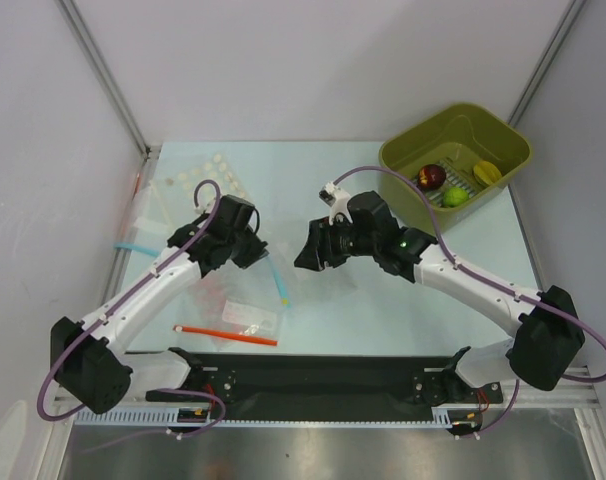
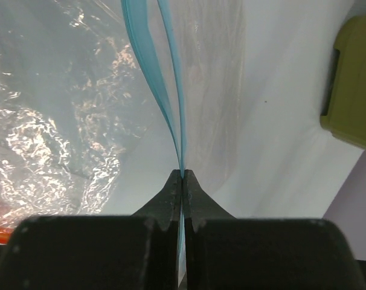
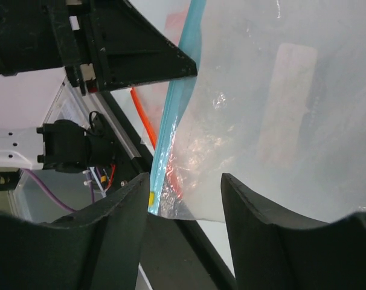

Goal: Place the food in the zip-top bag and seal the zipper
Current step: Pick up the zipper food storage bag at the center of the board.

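At the left gripper (image 2: 182, 175), the blue zipper (image 2: 141, 54) forks open.

olive bin (image 2: 355, 84): cut off right | zip-top bag (image 3: 279, 109): cropped top, right

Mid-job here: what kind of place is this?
Probably a lab robot test cell: bare white walls on metal posts, left arm and right arm bolted to a black rail, toy fruits in an olive bin.
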Robot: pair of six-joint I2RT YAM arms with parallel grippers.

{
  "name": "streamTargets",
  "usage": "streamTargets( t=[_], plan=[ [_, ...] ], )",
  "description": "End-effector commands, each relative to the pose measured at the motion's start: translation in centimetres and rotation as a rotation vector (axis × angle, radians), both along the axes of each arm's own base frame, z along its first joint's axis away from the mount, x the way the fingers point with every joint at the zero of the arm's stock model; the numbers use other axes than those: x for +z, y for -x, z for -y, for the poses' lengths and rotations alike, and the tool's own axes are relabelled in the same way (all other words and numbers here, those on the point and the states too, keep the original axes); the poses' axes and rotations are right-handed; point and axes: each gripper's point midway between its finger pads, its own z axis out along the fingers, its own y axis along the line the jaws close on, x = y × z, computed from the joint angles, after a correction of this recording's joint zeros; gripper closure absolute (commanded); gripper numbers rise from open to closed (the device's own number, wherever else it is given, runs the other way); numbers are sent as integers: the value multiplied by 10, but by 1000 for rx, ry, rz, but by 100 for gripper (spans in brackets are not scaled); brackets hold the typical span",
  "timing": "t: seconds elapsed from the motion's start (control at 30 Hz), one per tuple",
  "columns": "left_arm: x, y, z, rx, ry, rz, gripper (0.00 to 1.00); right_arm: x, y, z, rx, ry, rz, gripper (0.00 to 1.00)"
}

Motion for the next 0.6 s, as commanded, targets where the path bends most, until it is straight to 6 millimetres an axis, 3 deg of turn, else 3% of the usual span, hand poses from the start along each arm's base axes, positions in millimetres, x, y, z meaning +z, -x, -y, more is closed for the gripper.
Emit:
streamTargets(
  t=[0.0, 0.23, 0.4, 0.57],
  plan=[
    [37, -18, 14, 72, 114, 110, 100, 28, -14, -12, -65, -57, 60, 45],
    [37, -20, 20, 102, 113, 62, 100, 31, -11, -28, -39, -52, 118, 48],
    [36, -20, 19, 130, 95, 24, 100, 15, -14, -38, -32, -13, 102, 47],
    [39, -21, 26, 125, 114, 2, 99, 7, -29, -41, -85, 28, 133, 45]
  ],
)
